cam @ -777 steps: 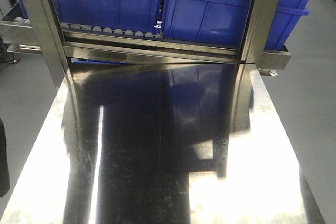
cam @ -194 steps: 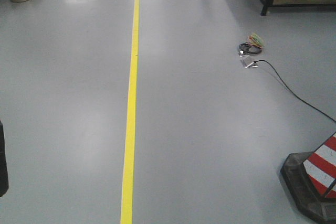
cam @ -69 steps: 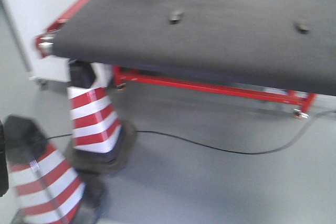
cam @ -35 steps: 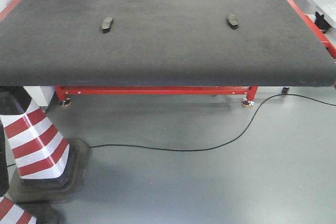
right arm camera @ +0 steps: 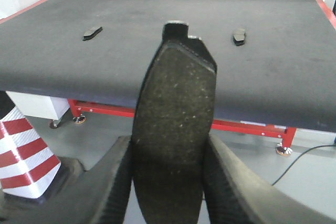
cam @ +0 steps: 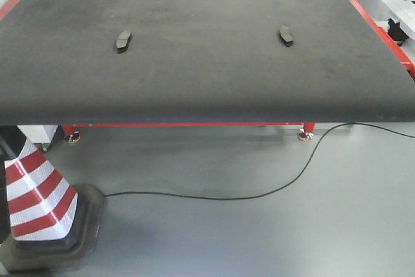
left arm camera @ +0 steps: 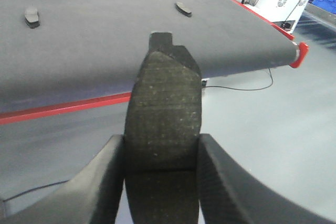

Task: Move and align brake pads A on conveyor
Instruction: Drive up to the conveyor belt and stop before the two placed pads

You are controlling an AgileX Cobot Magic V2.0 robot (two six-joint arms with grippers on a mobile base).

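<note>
Both arms' fingers point(left arm camera: 107, 182) point(right arm camera: 113, 187) are gripping brake pads point(left arm camera: 163, 124) point(right arm camera: 176, 129), long axes pointing twelve o'clock toward the conveyor point(cam: 207, 63), probably just short of its edge.

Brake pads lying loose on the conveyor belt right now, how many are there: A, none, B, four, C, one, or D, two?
D: the front view shows one brake pad on the left of the conveyor and another pad on the right; each wrist view shows a further pad clamped between jaws, off the belt.

Matt, rough fabric-like conveyor point(cam: 194, 63); gritty, speckled brake pads point(right arm camera: 176, 124).
</note>
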